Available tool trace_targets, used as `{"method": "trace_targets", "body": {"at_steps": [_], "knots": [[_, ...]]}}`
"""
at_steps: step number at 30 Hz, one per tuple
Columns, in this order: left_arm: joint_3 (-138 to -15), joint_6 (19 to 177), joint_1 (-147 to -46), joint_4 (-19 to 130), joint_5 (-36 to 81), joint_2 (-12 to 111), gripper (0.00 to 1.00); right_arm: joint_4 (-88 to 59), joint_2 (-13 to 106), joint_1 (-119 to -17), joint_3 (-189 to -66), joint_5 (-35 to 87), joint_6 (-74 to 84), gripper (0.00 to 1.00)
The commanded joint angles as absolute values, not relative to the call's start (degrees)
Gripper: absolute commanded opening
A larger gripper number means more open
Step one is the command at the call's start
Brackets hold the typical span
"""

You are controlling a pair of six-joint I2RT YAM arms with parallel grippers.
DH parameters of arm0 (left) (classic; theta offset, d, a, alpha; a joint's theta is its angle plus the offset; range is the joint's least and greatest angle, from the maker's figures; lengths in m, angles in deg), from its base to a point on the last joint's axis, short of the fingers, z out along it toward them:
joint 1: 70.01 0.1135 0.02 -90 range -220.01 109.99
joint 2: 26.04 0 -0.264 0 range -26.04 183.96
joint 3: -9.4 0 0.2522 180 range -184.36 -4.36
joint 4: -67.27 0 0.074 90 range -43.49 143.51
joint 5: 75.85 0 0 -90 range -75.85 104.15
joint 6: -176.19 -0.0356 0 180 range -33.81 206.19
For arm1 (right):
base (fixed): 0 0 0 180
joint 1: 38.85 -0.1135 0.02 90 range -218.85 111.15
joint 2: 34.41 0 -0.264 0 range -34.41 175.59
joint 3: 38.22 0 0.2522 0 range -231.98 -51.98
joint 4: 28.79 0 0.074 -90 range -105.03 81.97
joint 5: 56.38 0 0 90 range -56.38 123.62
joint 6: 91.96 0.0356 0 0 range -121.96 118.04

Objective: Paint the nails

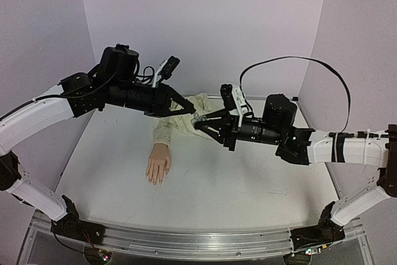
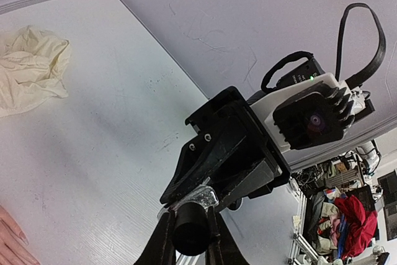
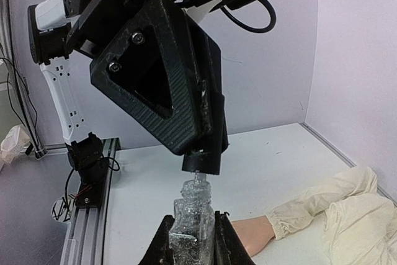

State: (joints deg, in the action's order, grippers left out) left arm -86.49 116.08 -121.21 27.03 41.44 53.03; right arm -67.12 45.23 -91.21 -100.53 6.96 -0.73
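Note:
The pale mannequin hand [image 1: 159, 164] lies palm down on the table, its nails tiny at the fingertips [image 1: 155, 179], with a cream sleeve [image 1: 180, 119] behind it. Both grippers meet in the air above the sleeve. My right gripper [image 3: 193, 235] is shut on a clear glittery polish bottle [image 3: 193, 218], held upright. My left gripper [image 2: 190, 228] is shut on the black cap [image 3: 201, 161], which sits just above the bottle's neck with the brush stem [image 3: 198, 180] showing between them. In the top view the left gripper [image 1: 188, 110] and right gripper [image 1: 200, 123] nearly touch.
Pale walls close the table at the back and both sides. The sleeve [image 2: 31, 66] lies bunched near the back wall. The mannequin's wrist [image 3: 251, 234] lies just right of the bottle in the right wrist view. A metal rail [image 1: 186, 243] runs along the near edge.

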Motion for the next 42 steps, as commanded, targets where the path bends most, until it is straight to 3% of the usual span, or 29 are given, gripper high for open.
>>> {"method": "trace_targets", "body": {"at_steps": [1, 42], "knots": [[-88.51, 115.10, -121.05, 29.83, 39.75, 50.36, 0.00, -72.43, 44.62, -91.01, -100.66, 6.63, -1.49, 0.00], [-88.12, 113.35, -121.02, 28.28, 38.91, 48.59, 0.00, -73.30, 43.38, -91.05, -99.97, 8.63, -1.49, 0.00]]}}
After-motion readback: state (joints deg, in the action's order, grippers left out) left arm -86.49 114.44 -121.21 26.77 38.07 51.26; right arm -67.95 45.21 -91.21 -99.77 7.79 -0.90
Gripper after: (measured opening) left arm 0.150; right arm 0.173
